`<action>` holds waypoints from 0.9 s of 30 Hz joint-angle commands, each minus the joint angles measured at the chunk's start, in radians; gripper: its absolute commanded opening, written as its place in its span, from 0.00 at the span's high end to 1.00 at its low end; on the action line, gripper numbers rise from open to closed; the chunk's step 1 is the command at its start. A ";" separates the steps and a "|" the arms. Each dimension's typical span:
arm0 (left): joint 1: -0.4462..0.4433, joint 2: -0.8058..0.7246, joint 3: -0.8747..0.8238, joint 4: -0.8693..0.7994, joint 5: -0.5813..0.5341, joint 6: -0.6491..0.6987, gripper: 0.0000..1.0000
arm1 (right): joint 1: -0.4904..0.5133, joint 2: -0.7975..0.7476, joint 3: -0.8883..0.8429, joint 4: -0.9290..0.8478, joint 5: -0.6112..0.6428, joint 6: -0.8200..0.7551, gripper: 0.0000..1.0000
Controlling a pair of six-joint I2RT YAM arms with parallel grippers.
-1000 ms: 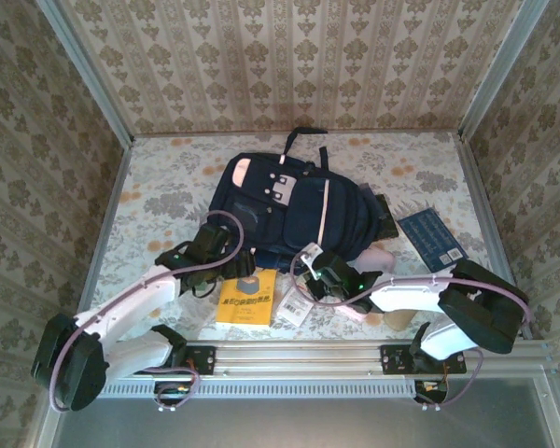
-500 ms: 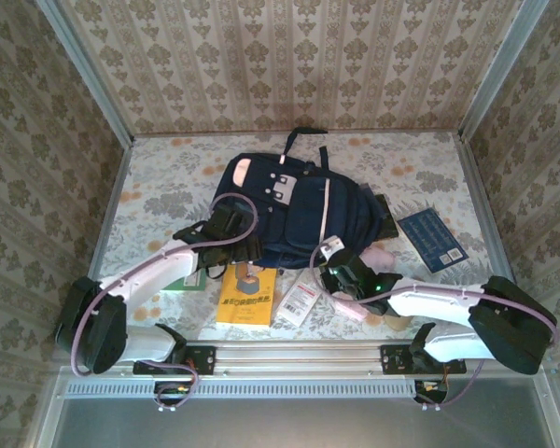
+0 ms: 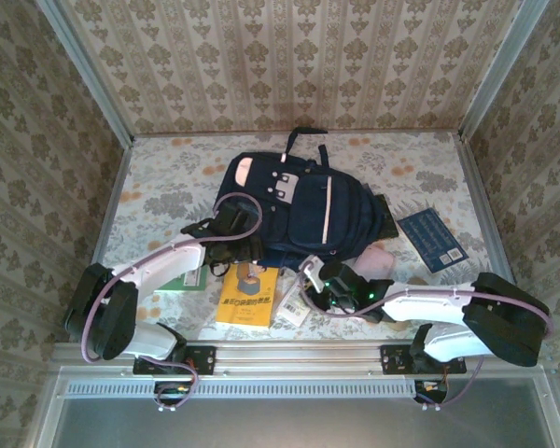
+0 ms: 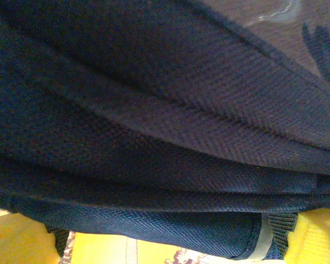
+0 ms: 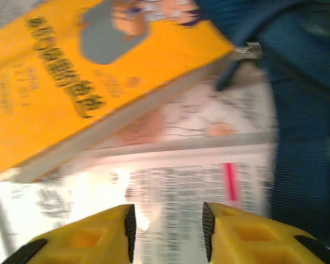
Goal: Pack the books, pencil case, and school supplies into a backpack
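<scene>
While half open above the white packet [image 5: 198,187], right tool [image 5: 168,231] empty; left tool [image 4: 165,239] wide, close to backpack [image 4: 154,110].

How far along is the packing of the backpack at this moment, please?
Done: nothing looks packed. The yellow paperback, navy book, green booklet, pink pouch and white packet all lie on the table outside the backpack. In hand: the open left gripper is at the backpack's near edge; the right gripper hovers open over the packet. Left: every item.
</scene>
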 commanded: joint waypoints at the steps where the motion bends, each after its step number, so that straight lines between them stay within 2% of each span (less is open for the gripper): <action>1: 0.006 0.001 0.013 0.020 -0.004 -0.015 0.04 | 0.006 -0.045 0.048 -0.052 -0.069 -0.033 0.45; 4: 0.010 -0.011 0.009 0.019 -0.003 -0.012 0.04 | 0.003 -0.124 0.080 -0.150 -0.035 -0.036 0.42; 6: 0.014 -0.015 0.008 0.016 -0.001 -0.010 0.04 | -0.007 -0.181 0.091 -0.201 0.092 -0.007 0.37; 8: 0.017 -0.016 0.009 0.019 0.003 -0.009 0.04 | -0.060 -0.200 0.119 -0.285 0.178 0.039 0.41; 12: 0.019 -0.023 0.005 0.024 0.014 -0.016 0.04 | -0.197 -0.173 0.165 -0.398 0.115 0.121 0.52; 18: 0.022 -0.042 -0.012 0.028 0.023 -0.015 0.03 | -0.228 -0.077 0.208 -0.475 0.112 0.121 0.55; 22: 0.023 -0.045 -0.018 0.030 0.031 -0.014 0.03 | -0.231 0.015 0.243 -0.479 0.089 0.145 0.62; 27: 0.027 -0.044 -0.023 0.037 0.035 -0.014 0.04 | -0.237 0.077 0.250 -0.425 0.131 0.171 0.66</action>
